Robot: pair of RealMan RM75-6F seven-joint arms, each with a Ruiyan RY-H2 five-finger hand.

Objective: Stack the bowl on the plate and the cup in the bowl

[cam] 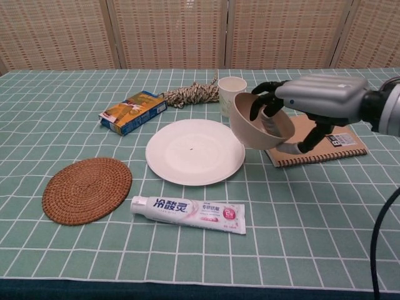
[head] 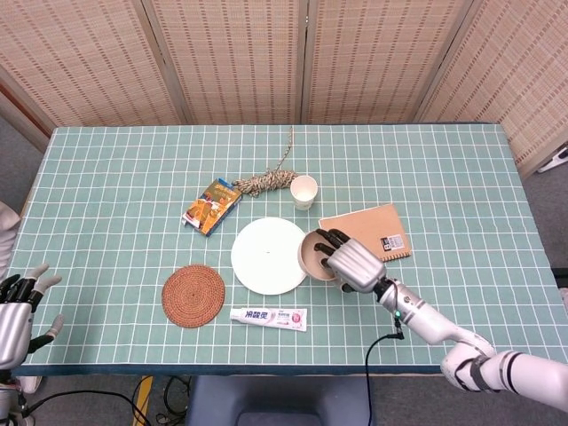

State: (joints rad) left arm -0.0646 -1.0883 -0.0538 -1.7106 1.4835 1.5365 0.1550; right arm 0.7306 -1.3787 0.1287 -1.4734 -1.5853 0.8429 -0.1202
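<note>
My right hand (head: pixel 350 263) (cam: pixel 312 100) grips the beige bowl (head: pixel 312 255) (cam: pixel 256 122) by its rim, fingers inside. The bowl hangs tilted in the air over the right edge of the white plate (head: pixel 269 256) (cam: pixel 194 151). The white paper cup (head: pixel 303 191) (cam: pixel 232 96) stands upright behind the plate, just beyond the bowl. My left hand (head: pixel 16 315) rests open at the table's near left corner, holding nothing; only the head view shows it.
A brown notebook (head: pixel 373 231) (cam: pixel 325 140) lies just beyond my right hand. A toothpaste tube (head: pixel 268 317) (cam: pixel 187 213) lies in front of the plate, a woven coaster (head: pixel 193 295) (cam: pixel 86 189) to its left. A snack box (head: pixel 211 205) (cam: pixel 132 111) and coiled rope (head: pixel 266 180) (cam: pixel 190 94) sit behind.
</note>
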